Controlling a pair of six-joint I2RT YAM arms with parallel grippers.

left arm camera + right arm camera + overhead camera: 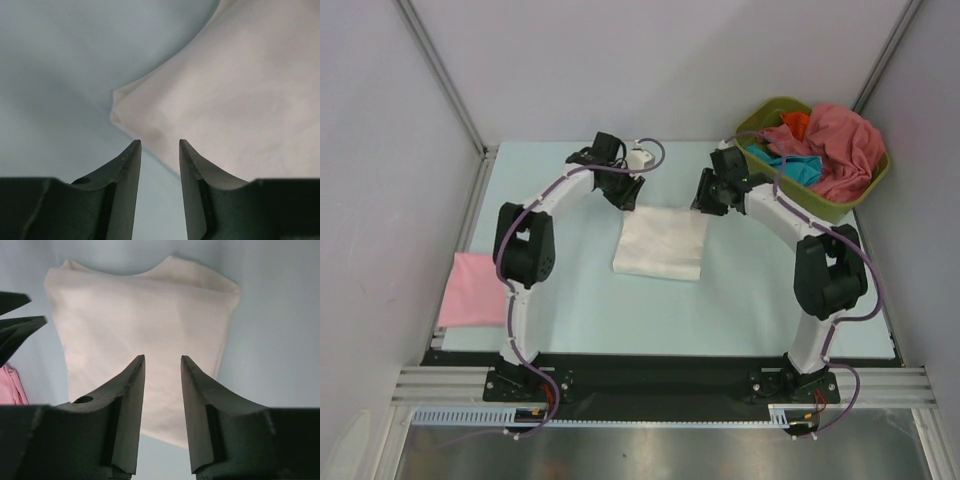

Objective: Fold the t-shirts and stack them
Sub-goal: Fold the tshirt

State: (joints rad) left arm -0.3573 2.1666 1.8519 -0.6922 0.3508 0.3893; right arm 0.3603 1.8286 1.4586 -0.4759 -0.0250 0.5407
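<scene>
At the far left, a light pink folded cloth t-shirt (470, 290) is lying flat at the left edge of the pale blue table (570, 310), close beside the left arm.

Further right, the left gripper (160, 142) is being poised at the far-left corner of a white cloth t-shirt (662, 243), which is lying folded into a rough rectangle at the table's middle. The jaws are standing moderately parted with nothing between them, and the cloth's corner is showing just beyond the fingertips. The right gripper (162, 357) is being poised at the far-right corner, its jaws likewise parted to a middling gap and empty. Neither gripper is touching the cloth.

At the far right, an olive-green plastic tub (832, 208) is being filled by a rumpled heap — a rose-red t-shirt (840, 145), a teal t-shirt (798, 168) and an orange t-shirt (796, 122).

The white fold is being judged complete, so clearing away from it is likely the step in hand. For this to be done well, both grippers should be raised straight up together, so that no layer is being dragged or flipped open. If the shirt is then being carried onto the pink one, both far corners should be pinched through every layer.
</scene>
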